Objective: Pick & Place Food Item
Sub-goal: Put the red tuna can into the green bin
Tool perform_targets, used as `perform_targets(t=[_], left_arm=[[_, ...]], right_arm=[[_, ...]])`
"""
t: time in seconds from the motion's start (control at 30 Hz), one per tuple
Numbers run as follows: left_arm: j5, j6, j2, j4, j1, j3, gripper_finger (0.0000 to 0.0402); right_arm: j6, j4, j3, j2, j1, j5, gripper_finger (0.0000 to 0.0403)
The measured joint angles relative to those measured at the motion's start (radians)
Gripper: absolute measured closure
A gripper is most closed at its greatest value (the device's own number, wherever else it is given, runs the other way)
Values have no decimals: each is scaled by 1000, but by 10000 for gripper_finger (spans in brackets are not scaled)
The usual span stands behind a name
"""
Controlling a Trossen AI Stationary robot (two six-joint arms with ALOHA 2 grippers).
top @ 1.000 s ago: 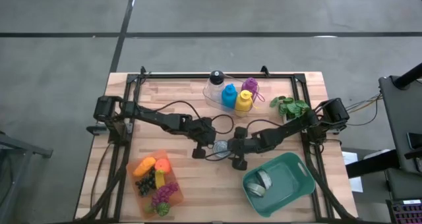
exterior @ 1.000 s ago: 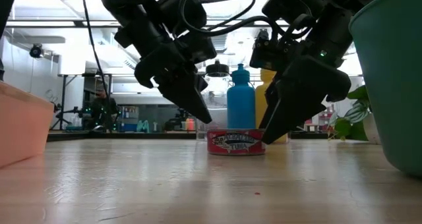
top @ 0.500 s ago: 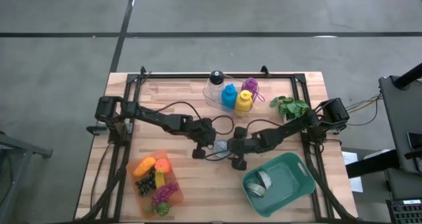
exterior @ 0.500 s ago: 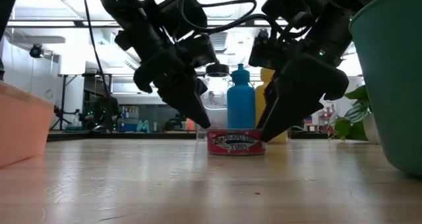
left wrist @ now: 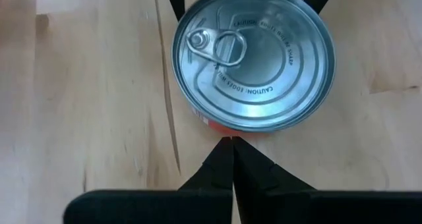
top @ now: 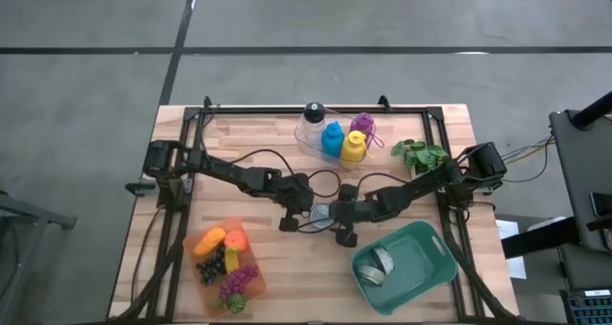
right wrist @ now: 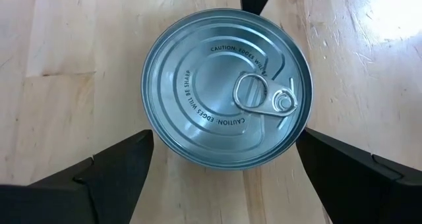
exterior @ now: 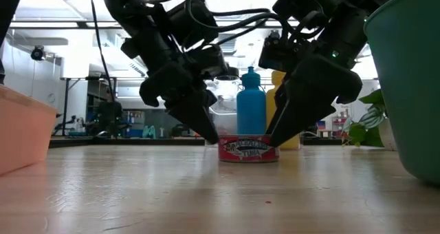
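A flat tuna can [top: 320, 213] with a silver pull-tab lid and a red label stands on its base on the wooden table, and also shows in the low view as the can [exterior: 249, 150]. My left gripper [top: 298, 210] is shut, with its tip at the can's left side. My right gripper [top: 342, 217] is open. Its two fingers stand on either side of the can [right wrist: 227, 85] from the table's right. I cannot tell whether they touch it. My left gripper meets the can's red side wall [left wrist: 221, 128] with the tip of its shut fingers [left wrist: 232, 151], slanting down from the table's left. The can stands upright on the table.
A teal bin [top: 432, 247] holding two small items sits at the near right. An orange tray [top: 206, 270] of toy fruit lies at the near left. Bottles [top: 335, 139] and a green plant [top: 421, 155] stand toward the far edge.
My left gripper has dipped lower, and its shut tip has come down against the can's left side. The can has slid a little toward the table's right, deeper between my right gripper's fingers. My right gripper has kept still.
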Motion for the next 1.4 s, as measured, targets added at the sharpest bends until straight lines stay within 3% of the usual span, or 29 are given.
perform_targets(t=[0.6,0.9,1.1,1.4], left_arm=[[0,-4,0,-33,0,0,400],[1,-3,-65,-42,0,3,400],[53,-3,-56,-24,-10,2,400],[51,0,-43,48,-19,0,400]], right_arm=[[0,5,0,0,0,0,33],[0,0,-1,0,0,0,33],[0,0,-1,0,0,0,33],[0,2,-3,0,0,0,33]])
